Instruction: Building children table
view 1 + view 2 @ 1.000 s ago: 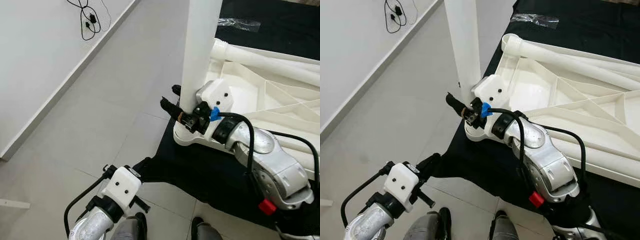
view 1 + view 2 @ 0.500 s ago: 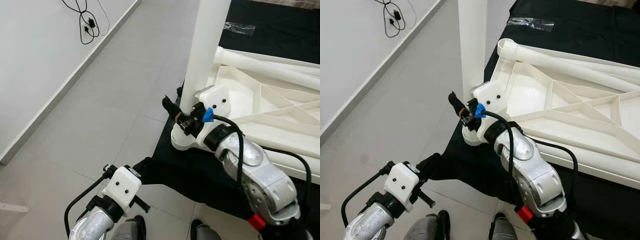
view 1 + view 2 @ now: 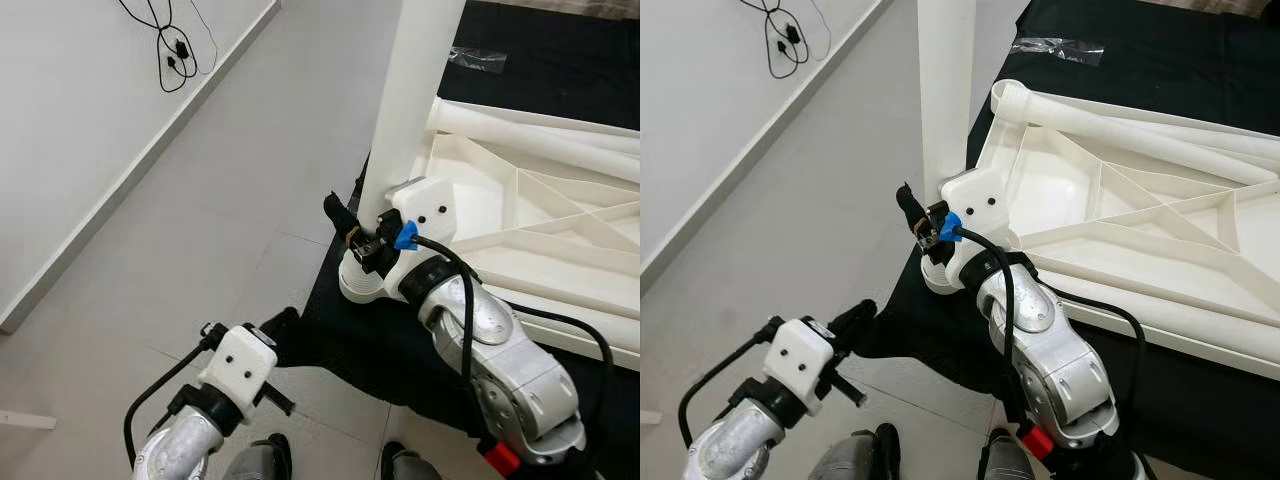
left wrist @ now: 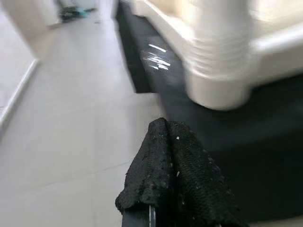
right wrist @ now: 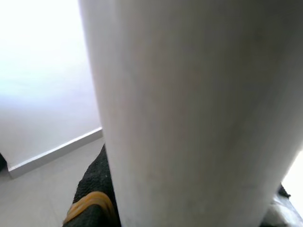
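Observation:
The white children's table [image 3: 530,200] lies upside down on a black mat [image 3: 400,350]. One white table leg [image 3: 415,80] stands upright in the corner socket [image 3: 362,285] nearest me. My right gripper [image 3: 347,197] is shut on this leg just above the socket, one black finger [image 3: 335,212] on its left side. In the right wrist view the leg [image 5: 189,104] is very close. My left gripper [image 3: 280,325] hangs low over the mat's near corner, fingers [image 4: 165,142] pressed together and holding nothing.
A second white leg [image 3: 530,130] lies along the table's far rim. A clear plastic bag [image 3: 480,58] rests on the mat behind. Grey tiled floor [image 3: 220,180] stretches left to a white wall with a black cable [image 3: 170,40]. My feet [image 3: 270,460] are at the bottom.
My right forearm has swung left and nearer to me while its gripper stays on the leg. The left arm has barely moved. The camera has shifted a little.

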Tool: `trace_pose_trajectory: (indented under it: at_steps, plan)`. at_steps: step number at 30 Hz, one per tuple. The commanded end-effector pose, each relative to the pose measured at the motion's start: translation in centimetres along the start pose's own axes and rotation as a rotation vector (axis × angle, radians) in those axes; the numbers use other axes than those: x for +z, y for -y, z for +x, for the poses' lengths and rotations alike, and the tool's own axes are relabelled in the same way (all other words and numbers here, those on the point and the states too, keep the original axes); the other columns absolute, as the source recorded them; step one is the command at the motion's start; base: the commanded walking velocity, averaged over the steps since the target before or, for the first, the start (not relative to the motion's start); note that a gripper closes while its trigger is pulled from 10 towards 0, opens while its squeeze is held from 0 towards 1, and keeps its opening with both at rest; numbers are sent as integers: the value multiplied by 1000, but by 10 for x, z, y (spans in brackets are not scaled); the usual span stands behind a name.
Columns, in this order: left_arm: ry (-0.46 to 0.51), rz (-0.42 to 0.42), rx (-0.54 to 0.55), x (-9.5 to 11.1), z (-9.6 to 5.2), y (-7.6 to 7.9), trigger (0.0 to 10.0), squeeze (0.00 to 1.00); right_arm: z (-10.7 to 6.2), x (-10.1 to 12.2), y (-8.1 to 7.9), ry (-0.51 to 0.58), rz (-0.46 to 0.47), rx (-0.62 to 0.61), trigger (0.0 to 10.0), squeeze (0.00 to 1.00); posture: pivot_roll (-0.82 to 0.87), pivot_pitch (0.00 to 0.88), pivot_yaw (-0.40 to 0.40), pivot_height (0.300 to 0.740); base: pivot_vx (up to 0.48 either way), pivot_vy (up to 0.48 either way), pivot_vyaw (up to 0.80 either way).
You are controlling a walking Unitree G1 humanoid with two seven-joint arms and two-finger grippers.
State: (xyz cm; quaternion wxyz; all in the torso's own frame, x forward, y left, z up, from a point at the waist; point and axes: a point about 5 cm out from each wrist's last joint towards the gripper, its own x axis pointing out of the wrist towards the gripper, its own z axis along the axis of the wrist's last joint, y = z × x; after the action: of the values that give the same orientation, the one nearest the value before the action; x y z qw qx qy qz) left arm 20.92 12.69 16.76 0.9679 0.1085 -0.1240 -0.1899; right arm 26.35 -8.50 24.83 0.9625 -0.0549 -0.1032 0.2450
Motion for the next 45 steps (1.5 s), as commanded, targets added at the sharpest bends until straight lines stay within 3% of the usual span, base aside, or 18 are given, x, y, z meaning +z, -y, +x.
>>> trace_pose_trajectory:
  at_steps: [1, 4, 8, 9, 10, 15, 17, 19, 21, 26, 29, 31, 37, 38, 39, 41, 44, 45]
  plan:
    - [1, -17, 56, 4, -1, -12, 10000, 0, -1, -21, -3, -104, 19, 4, 10000, 0, 15, 275, 30, 740, 0, 0, 0]
    - [86, -31, 191, 29, 6, -56, 10000, 0, 0, -21, -3, -101, 20, 1, 10000, 0, 20, 269, 29, 740, 0, 0, 0]
    - [149, -36, 225, 48, 10, -78, 10000, 0, 0, -22, -3, -100, 18, 0, 10000, 0, 21, 269, 30, 740, 0, 0, 0]
    - [197, -54, 226, 61, 11, -88, 10000, 392, 1, -22, -3, -100, 18, -1, 10000, 0, 21, 268, 30, 740, 0, 0, 0]
    - [272, -79, 200, 80, 12, -98, 10000, 1000, 1, -22, -3, -99, 16, -2, 10000, 0, 22, 265, 30, 740, 0, 0, 0]
    - [429, -137, 101, 121, 10, -110, 10000, 1000, 2, -22, -1, -95, 11, -11, 10000, 0, 21, 260, 30, 740, 0, 0, 0]
    - [511, -212, -57, 143, 11, -106, 10000, 1000, 3, -23, -1, -92, 10, -10, 10000, 0, 16, 251, 28, 740, 0, 0, 0]
    - [511, -212, -57, 143, 11, -106, 10000, 1000, 3, -23, -1, -92, 10, -10, 10000, 0, 16, 251, 28, 740, 0, 0, 0]
    - [550, -285, -227, 157, 16, -100, 10000, 1000, 5, -22, -2, -86, 11, -3, 10000, 0, 14, 245, 28, 740, 0, 0, 0]
    - [533, -438, -455, 172, 38, -101, 10000, 1000, 8, -21, -6, -73, 14, 13, 10000, 0, 12, 228, 37, 740, 0, 0, 0]
    - [529, -453, -493, 178, 48, -102, 10000, 1000, 8, -21, -7, -69, 15, 16, 10000, 0, 9, 224, 42, 740, 0, 0, 0]
    - [495, -483, -553, 187, 69, -103, 10000, 1000, 9, -20, -8, -59, 17, 18, 10000, 0, 7, 216, 43, 740, 0, 0, 0]
    - [407, -513, -581, 190, 97, -99, 10000, 1000, 11, -18, -9, -45, 20, 18, 10000, 0, 3, 211, 48, 740, 0, 0, 0]
    - [375, -537, -630, 189, 103, -93, 10000, 890, 11, -17, -10, -41, 20, 18, 10000, 0, 1, 212, 49, 740, 0, 0, 0]
    - [345, -546, -707, 189, 107, -86, 10000, 0, 12, -17, -10, -39, 20, 18, 10000, 0, 1, 213, 50, 740, 0, 0, 0]
    - [345, -546, -707, 189, 107, -86, 10000, 0, 12, -17, -10, -39, 20, 18, 10000, 0, 1, 213, 50, 740, 0, 0, 0]
    - [285, -568, -931, 192, 109, -70, 10000, 0, 12, -16, -10, -33, 20, 19, 10000, 0, 1, 216, 54, 740, 0, 0, 0]
    - [285, -568, -931, 192, 109, -70, 10000, 0, 12, -16, -10, -33, 20, 19, 10000, 0, 1, 216, 54, 740, 0, 0, 0]
